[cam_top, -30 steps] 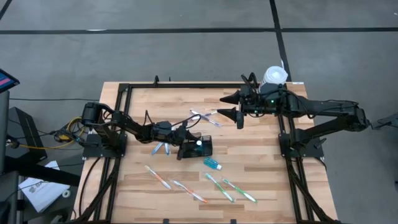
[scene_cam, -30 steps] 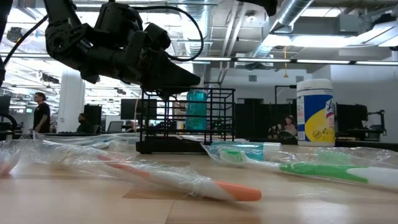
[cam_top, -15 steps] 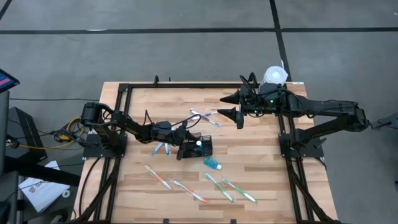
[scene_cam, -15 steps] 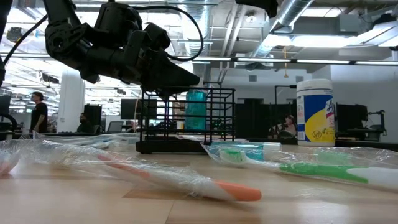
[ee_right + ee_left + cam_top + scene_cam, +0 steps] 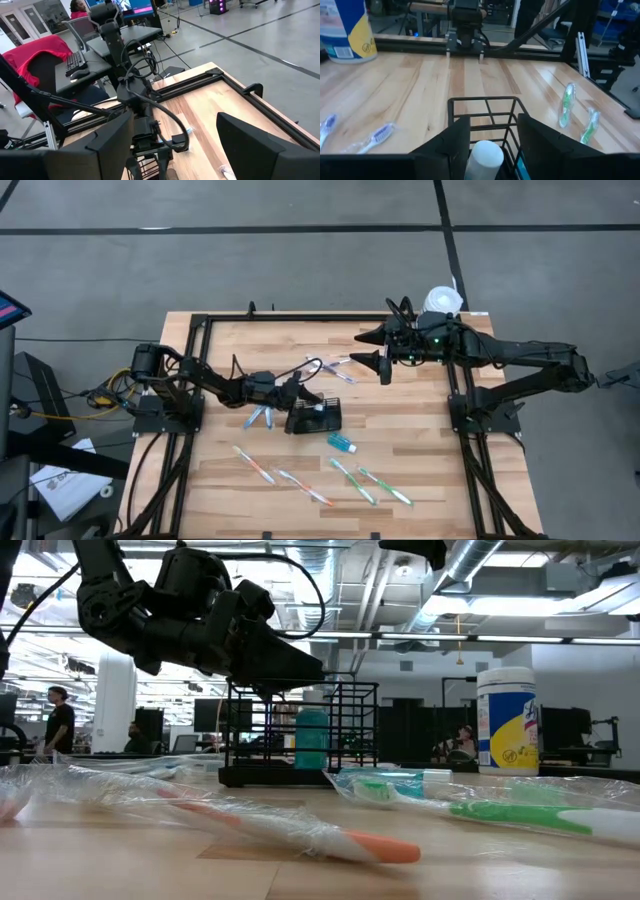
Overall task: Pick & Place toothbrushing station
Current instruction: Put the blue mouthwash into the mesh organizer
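Black wire mesh, the toothbrushing station (image 5: 314, 417) stands mid-table directly beneath the left gripper (image 5: 300, 395), whose parted fingers straddle a white-capped teal tube (image 5: 311, 738) standing inside without gripping it, while the wide-open right gripper (image 5: 378, 350) waits well apart.

From above, your left hand (image 5: 300, 401) covered one end of the basket (image 5: 318, 418), and what stood inside was too small to tell. In the left wrist view the picture's edge cut off the basket's (image 5: 487, 112) near part and the white cap (image 5: 487, 154) between the fingers (image 5: 451, 142). In the low view the hand (image 5: 275, 665) hid the basket's (image 5: 335, 735) upper corner, and the wrapped brushes (image 5: 250, 822) in front were blurred. The tub (image 5: 345, 27) was cropped in the left wrist view. In the right wrist view the basket (image 5: 150, 167) showed only partly, cut by the edge.
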`<state>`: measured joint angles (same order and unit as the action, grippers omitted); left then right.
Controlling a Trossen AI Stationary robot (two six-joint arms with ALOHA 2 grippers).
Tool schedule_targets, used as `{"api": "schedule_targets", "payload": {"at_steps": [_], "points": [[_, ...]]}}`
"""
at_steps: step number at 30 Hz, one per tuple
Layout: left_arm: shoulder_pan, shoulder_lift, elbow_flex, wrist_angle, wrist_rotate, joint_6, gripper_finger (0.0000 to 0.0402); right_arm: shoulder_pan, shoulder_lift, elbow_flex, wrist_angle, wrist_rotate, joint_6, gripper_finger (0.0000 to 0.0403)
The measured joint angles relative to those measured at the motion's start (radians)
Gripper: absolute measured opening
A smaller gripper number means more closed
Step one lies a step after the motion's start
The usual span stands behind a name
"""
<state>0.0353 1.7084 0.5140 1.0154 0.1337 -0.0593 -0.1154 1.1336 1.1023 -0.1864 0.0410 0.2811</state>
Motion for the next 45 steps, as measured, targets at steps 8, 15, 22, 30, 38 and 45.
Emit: {"api": "schedule_targets", "payload": {"at_steps": [8, 15, 22, 30, 38, 45], "points": [[0.000, -0.034, 0.007, 0.067, -0.001, -0.033, 0.0159, 0.000, 0.000, 0.000, 0.006, -0.010, -0.004, 0.0275], [0.009, -0.283, 0.052, 0.072, -0.001, -0.027, 0.0158, -0.013, -0.008, 0.000, 0.051, -0.018, -0.006, 0.0275], [0.114, -0.570, 0.079, 0.021, -0.002, -0.044, 0.0158, -0.020, -0.012, 0.000, 0.219, -0.016, -0.079, 0.0275], [0.241, -0.793, 0.078, -0.753, 0.001, -0.210, 0.0154, -0.031, -0.011, 0.000, 0.237, -0.014, -0.063, 0.0275], [0.245, -0.917, 0.077, -0.945, -0.002, -0.323, 0.0127, -0.027, -0.011, 0.000, 0.240, -0.015, -0.019, 0.0275], [0.168, -0.934, 0.079, -0.992, 0.123, -0.514, 0.0120, 0.023, -0.011, 0.000, 0.057, -0.031, 0.055, 0.0275]]}}
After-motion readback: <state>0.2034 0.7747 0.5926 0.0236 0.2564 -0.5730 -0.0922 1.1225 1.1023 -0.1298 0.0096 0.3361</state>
